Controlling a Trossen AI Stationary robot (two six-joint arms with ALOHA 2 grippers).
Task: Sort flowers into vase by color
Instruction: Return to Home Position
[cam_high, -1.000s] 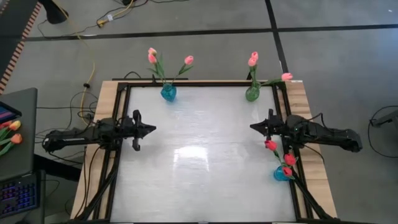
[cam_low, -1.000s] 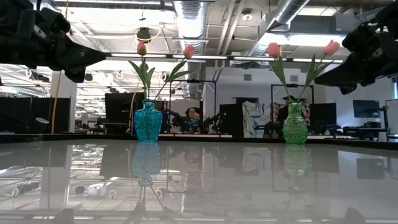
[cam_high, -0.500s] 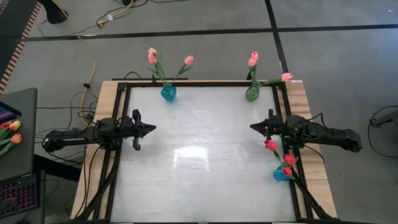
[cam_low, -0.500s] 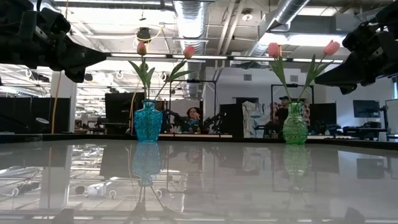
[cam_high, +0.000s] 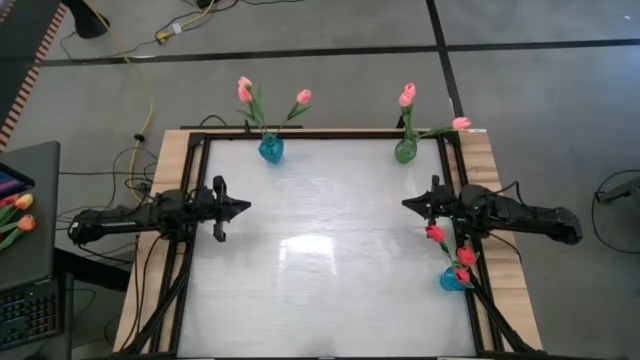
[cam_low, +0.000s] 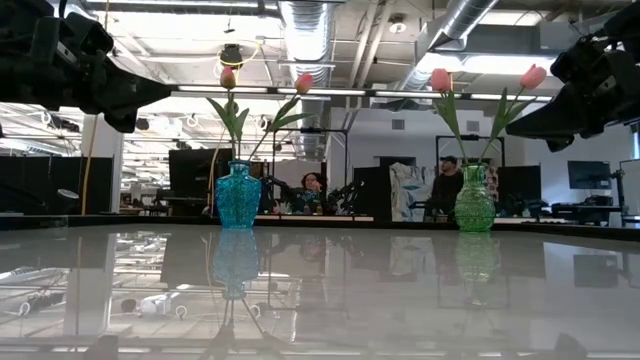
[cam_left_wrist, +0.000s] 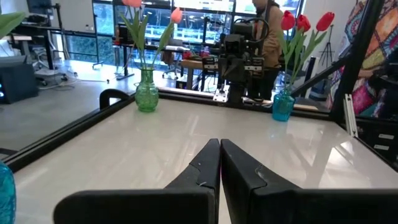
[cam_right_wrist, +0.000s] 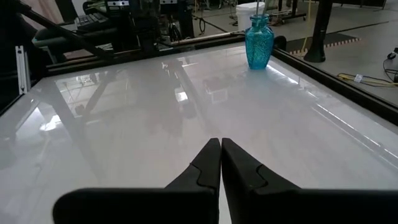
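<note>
Left fingers (cam_left_wrist: 202, 168) were pressed together, empty, hovering at the left edge of the bench (cam_high: 320, 290) and aimed inward. Right fingers (cam_right_wrist: 202, 167) were also together and empty at the right edge, facing them.

No flower lay loose on the bench. Red tulips (cam_high: 452, 255) stood in the near blue vase (cam_high: 451, 280) at the near right edge, just beside the right arm. Pink tulips (cam_high: 245, 92) were split between the far blue vase (cam_high: 270, 148) at the far left and the green vase (cam_high: 405, 151) at the far right.

Handling, judged: the tulips looked light, with thin springy stems and soft heads that would crush or slip. The best hold would be a bare stretch of stem, clear of leaves. The narrow-necked vases looked tippable.

Hard to make out:
- The near blue vase was outside the low view, and from above it was crowded by the arm's frame.
- Stem ends inside the vases were hidden.
- The head count in the green vase was uncertain.
</note>
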